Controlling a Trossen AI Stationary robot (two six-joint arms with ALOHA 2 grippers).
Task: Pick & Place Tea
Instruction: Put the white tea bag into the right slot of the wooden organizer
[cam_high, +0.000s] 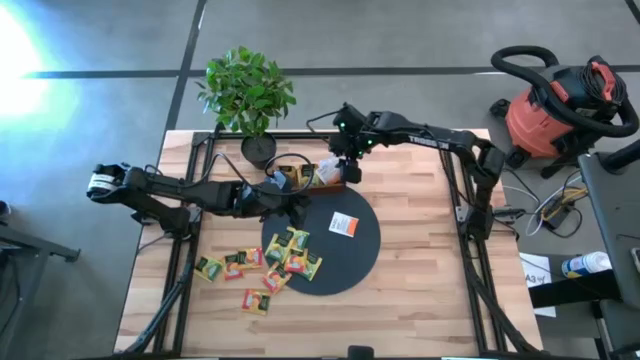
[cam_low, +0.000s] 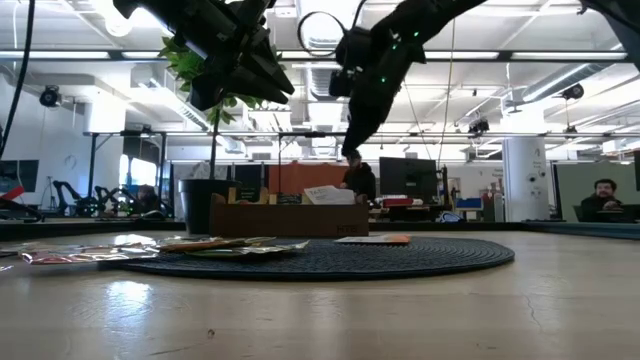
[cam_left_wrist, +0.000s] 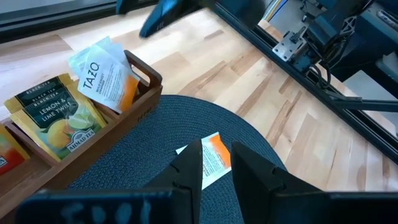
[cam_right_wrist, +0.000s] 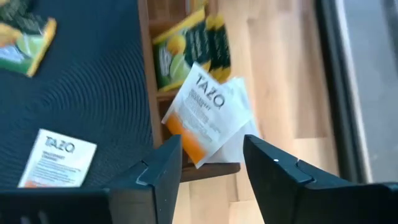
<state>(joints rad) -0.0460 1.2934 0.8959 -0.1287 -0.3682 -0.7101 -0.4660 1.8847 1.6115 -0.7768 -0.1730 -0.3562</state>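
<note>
Above the tray (cam_right_wrist: 149, 74), right claw (cam_right_wrist: 211, 155) open, empty.

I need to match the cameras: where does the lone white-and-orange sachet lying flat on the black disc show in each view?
High: white-and-orange sachet on the black disc, right half.
Low: thin orange edge atop the disc.
Left wrist: between the fingers.
Right wrist: lower left.
Shared landmark: wooden tray.

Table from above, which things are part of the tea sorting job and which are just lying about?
Job:
- tea sachets on the black mat
- white sachet
- wooden tray
- right tool, open above the tray

Lying about:
- potted plant
- red vacuum
</note>
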